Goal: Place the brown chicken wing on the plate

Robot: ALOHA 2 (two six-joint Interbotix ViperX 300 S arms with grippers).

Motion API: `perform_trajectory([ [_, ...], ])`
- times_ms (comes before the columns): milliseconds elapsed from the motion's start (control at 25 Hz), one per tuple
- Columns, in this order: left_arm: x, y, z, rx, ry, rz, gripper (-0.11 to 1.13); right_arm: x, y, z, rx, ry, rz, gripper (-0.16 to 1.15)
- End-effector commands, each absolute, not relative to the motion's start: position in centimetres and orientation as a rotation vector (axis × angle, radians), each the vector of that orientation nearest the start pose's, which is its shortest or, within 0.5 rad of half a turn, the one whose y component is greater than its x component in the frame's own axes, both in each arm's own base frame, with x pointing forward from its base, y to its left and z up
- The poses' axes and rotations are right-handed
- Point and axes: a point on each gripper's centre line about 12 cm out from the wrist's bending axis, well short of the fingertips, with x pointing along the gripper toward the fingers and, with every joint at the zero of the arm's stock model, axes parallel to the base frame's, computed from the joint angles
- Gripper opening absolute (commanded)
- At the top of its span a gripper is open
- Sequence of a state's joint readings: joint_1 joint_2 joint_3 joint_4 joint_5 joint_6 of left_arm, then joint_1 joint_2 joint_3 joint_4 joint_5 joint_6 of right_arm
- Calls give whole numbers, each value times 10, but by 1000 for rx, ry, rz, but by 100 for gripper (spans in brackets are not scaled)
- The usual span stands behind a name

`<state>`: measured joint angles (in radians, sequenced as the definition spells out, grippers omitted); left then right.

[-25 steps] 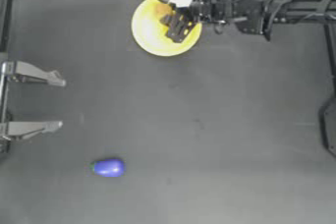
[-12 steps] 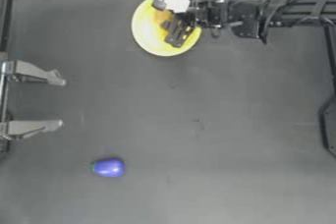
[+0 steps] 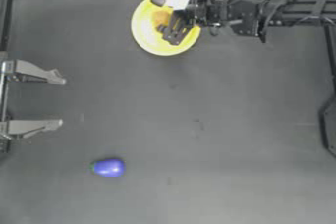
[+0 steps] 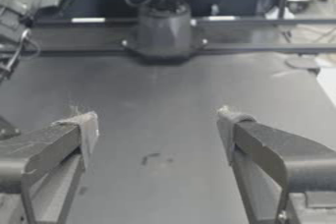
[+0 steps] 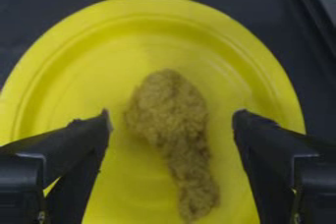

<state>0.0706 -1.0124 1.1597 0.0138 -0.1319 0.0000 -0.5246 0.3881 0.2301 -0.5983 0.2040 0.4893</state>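
Right wrist view shows the brown chicken wing (image 5: 174,134) as a lumpy, rough-textured tan piece, wider at one end and tapering to a narrow tail. It lies on the plate (image 5: 85,61), near its middle, between the two spread jaws of the right tool (image 5: 171,125), with a gap on each side. The left tool (image 3: 56,101) waits at the bench's (image 3: 230,144) left edge, jaws apart.

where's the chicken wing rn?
The brown chicken wing lies on the plate at the table's top middle, between the open right gripper's jaws.
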Motion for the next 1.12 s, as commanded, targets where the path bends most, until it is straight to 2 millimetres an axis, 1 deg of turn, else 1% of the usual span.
perform_trajectory([
  [40,196,14,294,12,16,70,102,425,-247,176,52,708,-555,101],
  [160,196,14,294,12,17,72,102,420,-230,198,46,670,-535,101],
  [320,195,14,294,13,16,73,102,410,-200,226,27,618,-491,101],
  [440,195,15,294,12,14,73,102,398,-179,242,22,570,-455,101],
  [560,196,15,294,12,17,73,102,381,-156,259,27,488,-401,101],
  [720,195,15,294,13,14,75,102,359,-133,269,48,397,-341,101],
  [840,195,15,294,13,14,75,102,343,-121,268,47,385,-322,101],
  [1000,195,15,294,13,14,76,102,327,-105,269,31,378,-290,100],
  [1120,196,16,293,14,22,81,102,319,-93,272,24,366,-267,100],
])
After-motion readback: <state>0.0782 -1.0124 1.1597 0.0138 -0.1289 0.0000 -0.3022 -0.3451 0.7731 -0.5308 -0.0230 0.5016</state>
